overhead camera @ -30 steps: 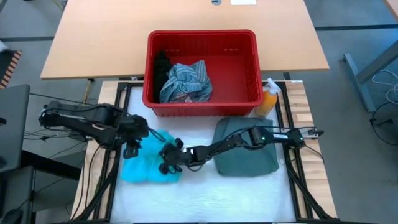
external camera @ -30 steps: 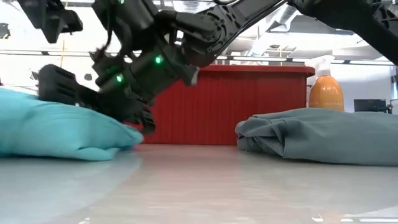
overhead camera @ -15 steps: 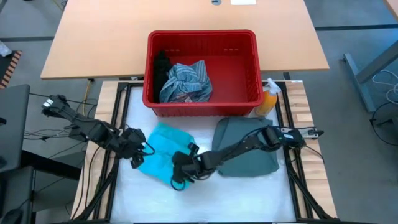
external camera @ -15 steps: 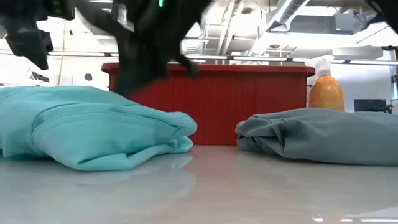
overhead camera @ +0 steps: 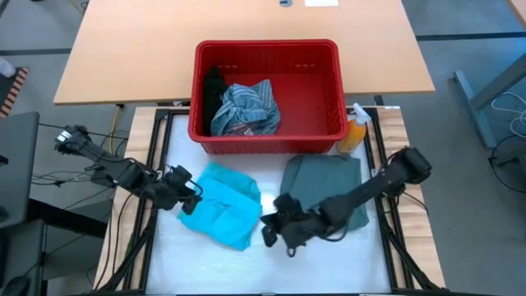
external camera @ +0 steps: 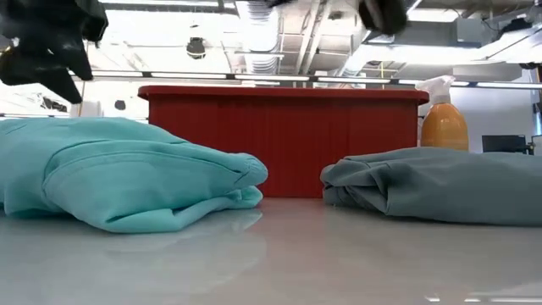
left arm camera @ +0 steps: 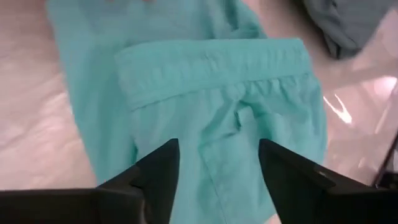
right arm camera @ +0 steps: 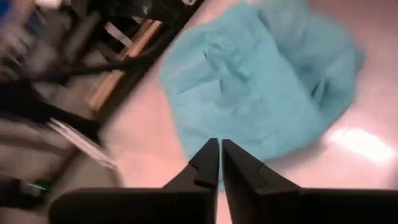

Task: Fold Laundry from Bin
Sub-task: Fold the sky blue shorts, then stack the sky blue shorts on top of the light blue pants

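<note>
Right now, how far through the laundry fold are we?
Done: grey-green garment lies folded below the red bin. In hand: teal garment looks folded; the left tool is open at its edge, the right tool nearly closed beside it, neither holding cloth. Left: striped cloth and black garment in the bin.

Four cameras on one table: one overhead, one at table height, one on each wrist.

The overhead one looks straight down on the whole table; the low one looks level across it, close to the teal garment and bin. Both wrist cameras look down on that same teal garment, the left one nearer.
</note>
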`<action>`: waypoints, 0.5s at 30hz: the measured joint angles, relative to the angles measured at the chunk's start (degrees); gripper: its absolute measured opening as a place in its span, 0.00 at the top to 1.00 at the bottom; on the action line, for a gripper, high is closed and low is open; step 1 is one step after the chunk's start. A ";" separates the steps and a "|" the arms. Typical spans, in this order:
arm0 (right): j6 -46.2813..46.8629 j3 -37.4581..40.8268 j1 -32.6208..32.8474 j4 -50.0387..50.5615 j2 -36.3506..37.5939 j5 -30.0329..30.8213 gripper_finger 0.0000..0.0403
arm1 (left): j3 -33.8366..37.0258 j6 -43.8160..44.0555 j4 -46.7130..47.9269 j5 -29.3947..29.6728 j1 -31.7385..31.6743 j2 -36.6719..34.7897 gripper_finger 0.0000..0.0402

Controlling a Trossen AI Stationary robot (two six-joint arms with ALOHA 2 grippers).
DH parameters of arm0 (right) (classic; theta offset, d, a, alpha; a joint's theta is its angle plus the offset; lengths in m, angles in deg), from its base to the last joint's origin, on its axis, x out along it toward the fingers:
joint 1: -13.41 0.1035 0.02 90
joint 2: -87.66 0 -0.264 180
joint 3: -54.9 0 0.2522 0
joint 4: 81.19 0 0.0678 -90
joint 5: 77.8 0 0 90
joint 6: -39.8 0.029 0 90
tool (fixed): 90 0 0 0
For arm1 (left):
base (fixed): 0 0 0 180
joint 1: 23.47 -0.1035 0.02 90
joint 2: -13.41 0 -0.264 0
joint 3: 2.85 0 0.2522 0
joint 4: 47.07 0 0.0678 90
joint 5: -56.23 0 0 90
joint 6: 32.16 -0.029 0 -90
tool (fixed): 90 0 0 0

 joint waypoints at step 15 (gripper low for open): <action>16.46 11.86 0.56 -25.55 -10.01 -2.98 0.29 | 14.46 -1.42 -15.30 -4.10 -7.30 1.51 0.30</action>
